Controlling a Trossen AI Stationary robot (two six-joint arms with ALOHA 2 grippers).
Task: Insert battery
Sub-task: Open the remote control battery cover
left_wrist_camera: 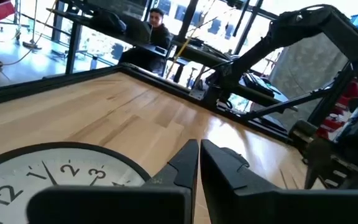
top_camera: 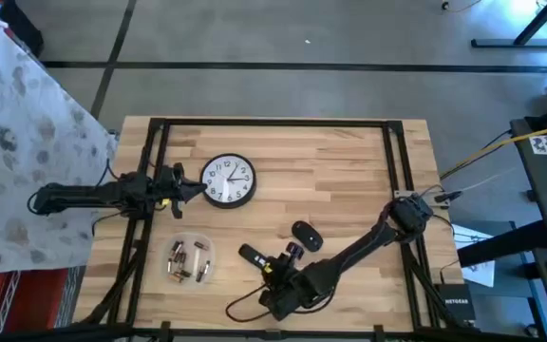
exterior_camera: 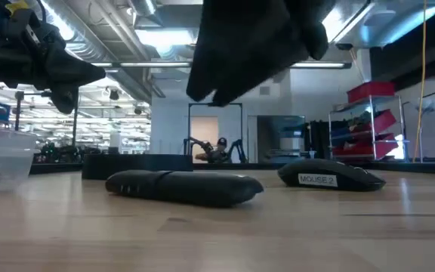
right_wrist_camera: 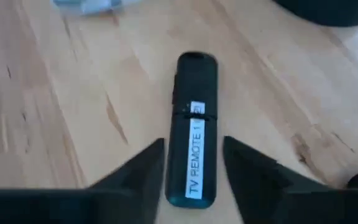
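On the left, we are holding our left gripper at the clock, its jaws pinched together on nothing, their tips at the clock's rim; this arm is waiting. Nearer the front edge of the counter, the batteries are lying loose in a clear tub, well apart from either arm. They are looking like small, stiff metal cylinders, light and smooth, so we are expecting them to roll and slip; taking one across its middle, side on, is looking safest.

Moving right, the remote, labelled TV REMOTE, is lying flat on the wood. We are hovering our right gripper just over it, jaws spread and empty, one on either side of its near end, not touching as far as we can tell. The remote is looking like rigid, slick plastic, light enough to skid if pushed, so gripping across its narrow width, close to the middle, seems best. Just beyond it, the mouse is sitting untouched.
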